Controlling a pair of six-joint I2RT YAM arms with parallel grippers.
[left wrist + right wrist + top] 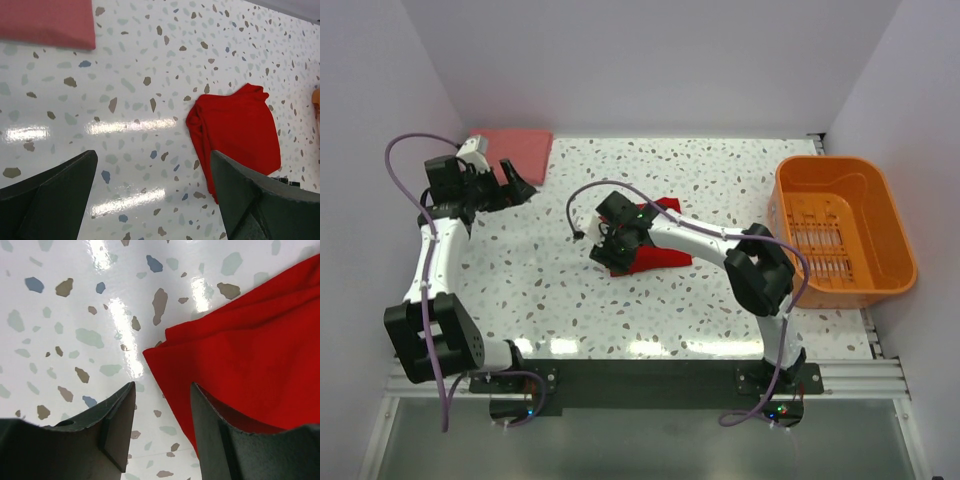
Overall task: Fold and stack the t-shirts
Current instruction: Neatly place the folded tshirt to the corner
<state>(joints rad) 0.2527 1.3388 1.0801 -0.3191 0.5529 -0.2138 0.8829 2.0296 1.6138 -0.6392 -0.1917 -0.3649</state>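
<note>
Right end effector (162,387) closing at the edge of the red t-shirt (250,350) — cloth mostly cut off.

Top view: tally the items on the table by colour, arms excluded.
Red t-shirt: 1
Pink t-shirt: 1
Orange basket: 1
Total: 3

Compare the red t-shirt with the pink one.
Colour: the red t-shirt is bright red; the pink t-shirt is paler salmon. Fold: the red one lies rumpled with uneven edges; the pink one is a flat, neat rectangle. Place: red at the middle of the table, pink at its far left corner. Both lie on its speckled top.
</note>
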